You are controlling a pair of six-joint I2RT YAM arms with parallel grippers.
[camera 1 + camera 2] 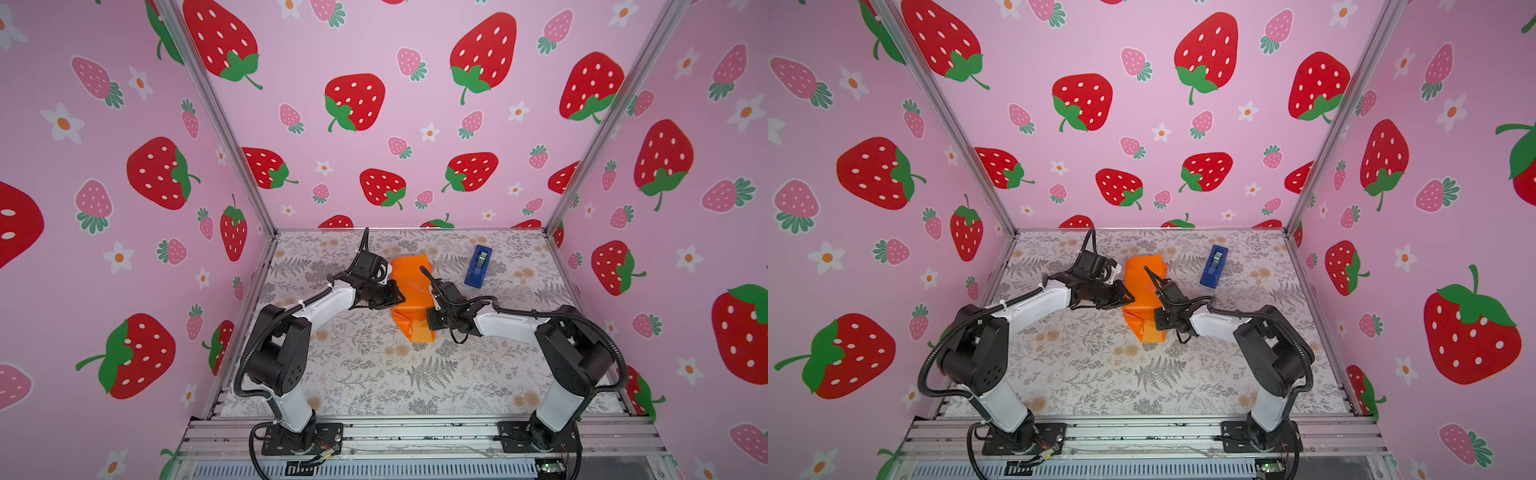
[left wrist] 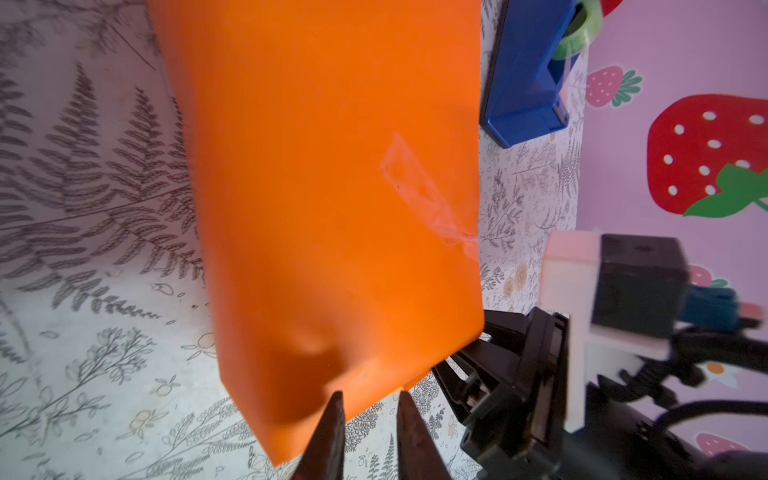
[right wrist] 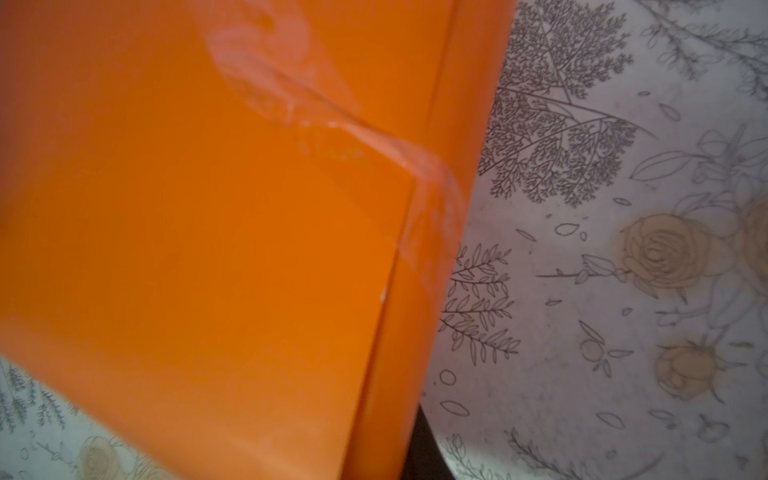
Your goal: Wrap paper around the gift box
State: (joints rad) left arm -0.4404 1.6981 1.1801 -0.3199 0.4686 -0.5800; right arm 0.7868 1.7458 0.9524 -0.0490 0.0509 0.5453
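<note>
Fingertips (image 2: 332, 432) of your left gripper (image 2: 370, 397) stand narrowly parted, clamping nothing, at the edge of the paper (image 1: 411, 286), while your right gripper (image 1: 432, 322) sits at the parcel's opposite side and you cannot tell how its jaws stand. The smooth bright-orange sheet is folded into a creased oblong bundle mid-table between them, hiding the gift box, a wrinkled clear tape strip (image 2: 415, 183) crossing its seam. Beyond lies a glossy blue plastic tape dispenser (image 1: 478, 266) on the fern-and-rose table covering (image 1: 374, 374).

Top views overhead, wrist views close, blurry, likely sharing paper (image 2: 332, 208)
</note>
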